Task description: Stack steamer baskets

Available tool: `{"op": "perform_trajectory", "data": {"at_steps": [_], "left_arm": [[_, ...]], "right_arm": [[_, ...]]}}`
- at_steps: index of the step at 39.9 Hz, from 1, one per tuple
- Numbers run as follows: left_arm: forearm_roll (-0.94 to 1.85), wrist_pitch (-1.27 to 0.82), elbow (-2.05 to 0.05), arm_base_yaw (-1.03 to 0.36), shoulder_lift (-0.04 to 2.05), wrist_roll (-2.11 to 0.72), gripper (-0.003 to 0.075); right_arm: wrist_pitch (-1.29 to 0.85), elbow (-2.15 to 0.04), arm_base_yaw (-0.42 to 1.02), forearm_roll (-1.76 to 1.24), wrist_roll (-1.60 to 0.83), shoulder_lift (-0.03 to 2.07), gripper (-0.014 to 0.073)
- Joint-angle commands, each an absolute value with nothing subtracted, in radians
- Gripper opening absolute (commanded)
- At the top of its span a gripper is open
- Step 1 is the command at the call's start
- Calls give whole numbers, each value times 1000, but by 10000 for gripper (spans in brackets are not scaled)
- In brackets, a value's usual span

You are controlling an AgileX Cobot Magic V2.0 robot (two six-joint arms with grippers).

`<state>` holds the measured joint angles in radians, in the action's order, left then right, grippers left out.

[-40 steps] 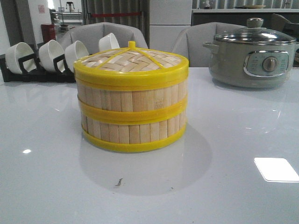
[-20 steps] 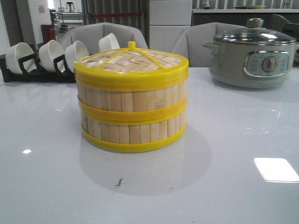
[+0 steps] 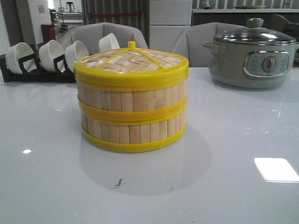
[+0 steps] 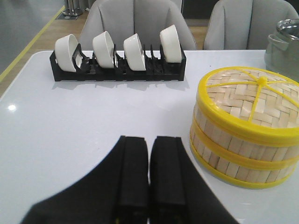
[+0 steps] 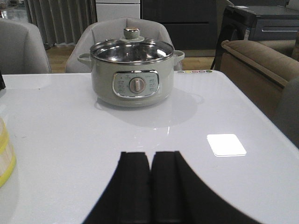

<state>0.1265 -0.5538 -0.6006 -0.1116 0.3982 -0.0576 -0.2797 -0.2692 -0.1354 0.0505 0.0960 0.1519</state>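
So the two steamer baskets (image 3: 131,114) are sitting one on top of the other on the white table (image 3: 233,186), rims lined up pretty neatly, and the woven lid (image 3: 131,60) with its little yellow knob is on top of the upper one. The whole stack is upright.

Left gripper (image 4: 149,149): its two black fingers are pressed together with nothing between them, just a thin seam showing. It hangs over bare tabletop. The stack (image 4: 245,126) is just off to one side of the fingertips and a bit ahead, close but not touching. Further out past the fingers there's a black dish rack (image 4: 117,70) holding four white bowls (image 4: 65,46) tipped on edge.

Right gripper (image 5: 150,163): same deal, fingers closed against each other, holding nothing. Straight ahead of it, well apart, is a grey-green electric cooker (image 5: 132,74) with a glass lid and a dial on the front. Only a sliver of the baskets (image 5: 5,156) shows at the edge of that view, off to the gripper's side, so I can't really tell how near it is from there.

There's a small dark speck (image 3: 118,182) on the table in front of the stack, might be a crumb or a scuff, hard to say.
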Motion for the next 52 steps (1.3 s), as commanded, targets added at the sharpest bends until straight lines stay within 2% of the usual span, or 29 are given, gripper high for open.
{"op": "perform_trajectory", "data": {"at_steps": [1, 41, 52], "left_arm": [[132, -469, -627, -117, 406, -51, 91], [132, -467, -627, -117, 406, -51, 91], [38, -347, -621, -117, 392, -59, 91]], "right_arm": [[-179, -295, -143, 65, 86, 161, 48], [-180, -294, -143, 61, 86, 161, 48], [-180, -294, -143, 61, 86, 161, 48]]}}
